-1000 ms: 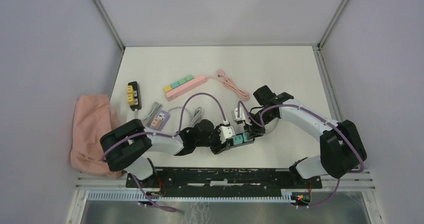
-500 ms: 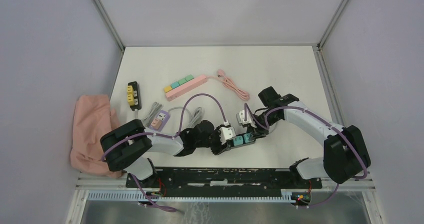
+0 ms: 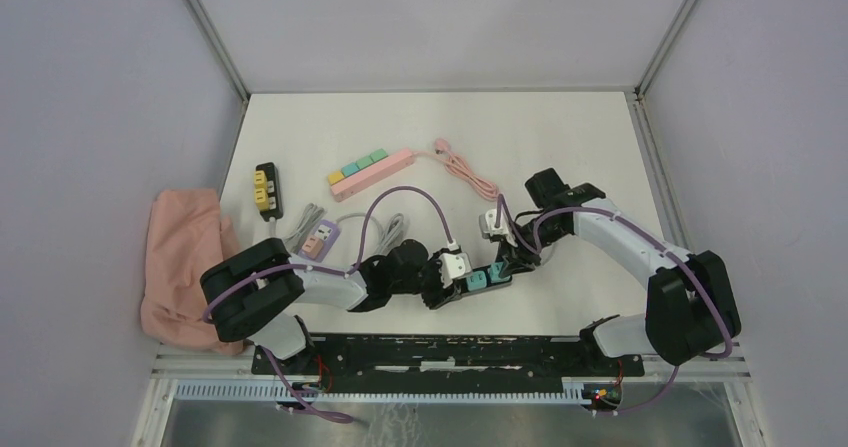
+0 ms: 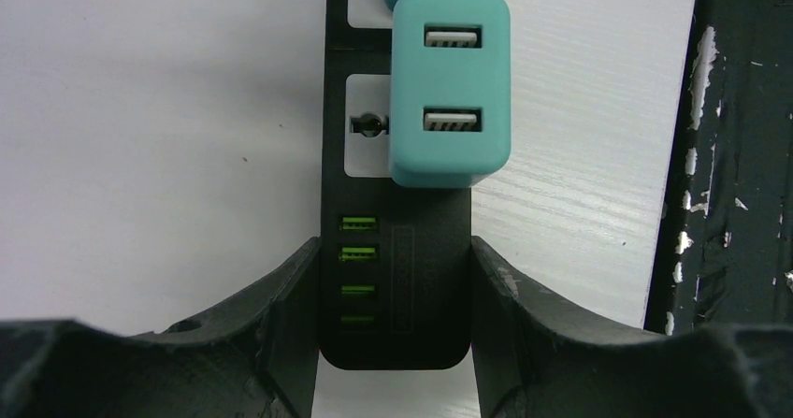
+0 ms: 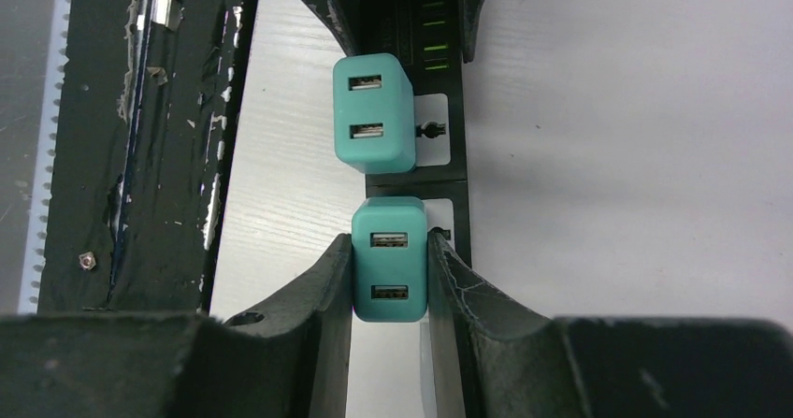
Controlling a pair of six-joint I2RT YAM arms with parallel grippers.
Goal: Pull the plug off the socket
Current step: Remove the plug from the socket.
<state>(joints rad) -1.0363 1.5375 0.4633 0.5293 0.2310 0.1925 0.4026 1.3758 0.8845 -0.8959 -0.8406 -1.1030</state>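
Observation:
A black socket strip (image 3: 462,289) with green USB ports lies near the table's front edge. Two teal plugs stand in a row along it. My left gripper (image 4: 393,329) is shut on the strip's (image 4: 397,278) USB end, and one teal plug (image 4: 450,91) sits just beyond its fingers. My right gripper (image 5: 389,292) is shut on the other teal plug (image 5: 388,259) at the strip's (image 5: 458,161) far end, with a finger pressed on each side. The first plug (image 5: 374,114) shows further along. Whether the gripped plug's pins are still in the socket is hidden.
A pink strip (image 3: 370,172) with coloured plugs and a pink cable (image 3: 468,175) lie further back. A black block (image 3: 267,189) with yellow sockets, a small purple strip (image 3: 320,238) and a grey cable lie left. Off the table's left edge lies a pink cloth (image 3: 185,267). A black rail (image 3: 450,352) runs along the front.
My right arm's wrist has swung to the right, staying shut on its teal plug. The black strip and my left gripper have stayed in place.

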